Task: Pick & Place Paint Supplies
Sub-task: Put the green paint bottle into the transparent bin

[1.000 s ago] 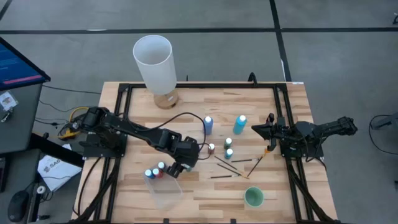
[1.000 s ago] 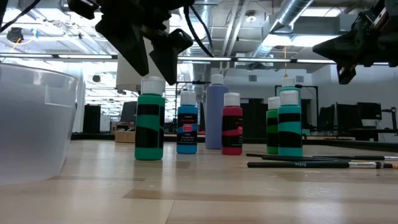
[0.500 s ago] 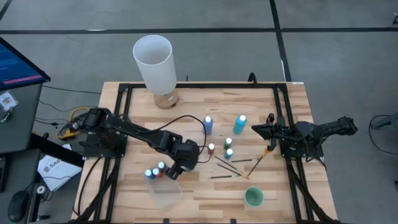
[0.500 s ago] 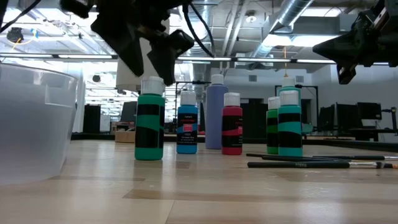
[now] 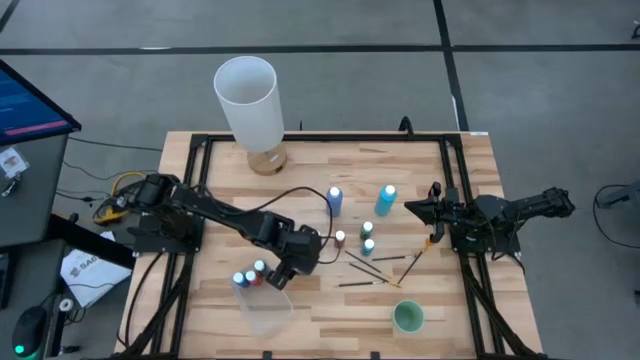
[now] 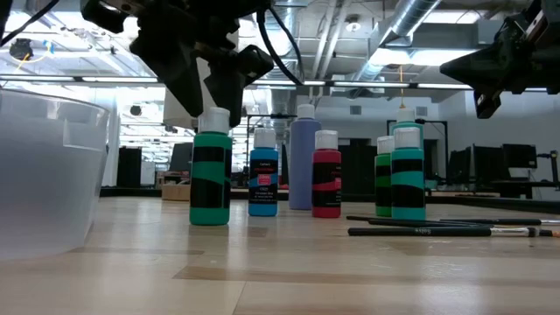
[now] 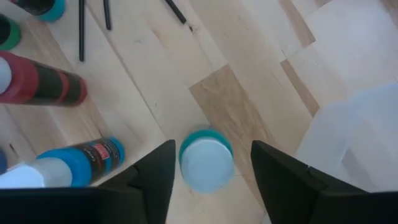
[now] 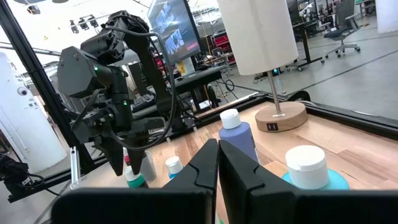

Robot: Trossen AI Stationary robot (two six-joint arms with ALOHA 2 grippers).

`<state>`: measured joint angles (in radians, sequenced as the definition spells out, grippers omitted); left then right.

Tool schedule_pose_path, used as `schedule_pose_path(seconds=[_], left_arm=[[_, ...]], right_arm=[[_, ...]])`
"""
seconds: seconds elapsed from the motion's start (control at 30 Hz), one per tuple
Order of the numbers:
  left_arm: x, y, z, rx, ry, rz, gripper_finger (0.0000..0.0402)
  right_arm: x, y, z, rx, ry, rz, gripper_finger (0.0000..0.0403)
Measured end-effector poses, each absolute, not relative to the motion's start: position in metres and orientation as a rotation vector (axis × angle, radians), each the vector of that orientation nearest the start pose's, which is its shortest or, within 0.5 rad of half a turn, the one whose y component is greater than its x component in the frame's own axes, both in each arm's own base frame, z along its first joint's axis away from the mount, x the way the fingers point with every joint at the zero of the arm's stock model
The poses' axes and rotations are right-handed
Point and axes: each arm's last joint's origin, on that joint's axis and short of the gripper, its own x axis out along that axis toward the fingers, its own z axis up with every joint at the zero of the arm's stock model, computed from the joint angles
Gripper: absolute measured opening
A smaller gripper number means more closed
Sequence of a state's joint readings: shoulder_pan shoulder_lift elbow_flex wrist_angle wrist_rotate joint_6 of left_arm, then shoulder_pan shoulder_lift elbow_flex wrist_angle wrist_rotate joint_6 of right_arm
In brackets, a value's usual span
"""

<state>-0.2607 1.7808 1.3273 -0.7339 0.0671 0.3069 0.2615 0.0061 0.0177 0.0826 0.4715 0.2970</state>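
A teal bottle with a white cap (image 7: pixel 206 163) stands upright on the wooden table, also in the low view (image 6: pixel 211 166). My left gripper (image 7: pixel 211 174) points down over it, open, one finger on either side of the cap without touching; in the high view (image 5: pixel 284 268) it hides the bottle. A small blue bottle (image 6: pixel 262 182), a red one (image 6: pixel 325 173) and a tall blue one (image 5: pixel 334 200) stand nearby. Thin dark brushes (image 5: pixel 372 266) lie right of centre. My right gripper (image 8: pixel 217 171) waits shut at the right side (image 5: pixel 418 208).
A clear plastic container (image 5: pixel 266 306) stands near the front edge, with three small bottles (image 5: pixel 250 275) at its far left rim. More bottles (image 5: pixel 368 238) stand mid-table, a green cup (image 5: pixel 408 317) at the front right and a tall white cylinder (image 5: pixel 248 98) at the back.
My left gripper has stayed over the teal bottle while its fingers have drawn a little closer together around the cap, still open. The bottle has not moved.
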Motion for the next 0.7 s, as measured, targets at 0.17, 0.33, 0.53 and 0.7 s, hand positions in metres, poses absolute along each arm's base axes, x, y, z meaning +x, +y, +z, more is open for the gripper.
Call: schedule_pose_path(seconds=[0.17, 0.33, 0.53, 0.7], left_arm=[[0.3455, -0.0936, 0.2178, 0.401, 1.138, -0.462, 0.0152], [0.3455, -0.0937, 0.2178, 0.401, 1.138, -0.463, 0.0124], [0.3456, -0.0936, 0.2181, 0.402, 1.136, -0.462, 0.0099], [0.3452, -0.0935, 0.2191, 0.402, 1.134, -0.461, 0.0097]], right_arm=[[0.0936, 0.0114, 0.1767, 0.329, -0.119, -0.196, 0.0008], [0.0936, 0.0114, 0.1768, 0.329, -0.119, -0.196, 0.0008], [0.0936, 0.0114, 0.1768, 0.33, -0.119, -0.196, 0.0008], [0.0936, 0.0115, 0.1768, 0.33, -0.119, -0.195, 0.0008]])
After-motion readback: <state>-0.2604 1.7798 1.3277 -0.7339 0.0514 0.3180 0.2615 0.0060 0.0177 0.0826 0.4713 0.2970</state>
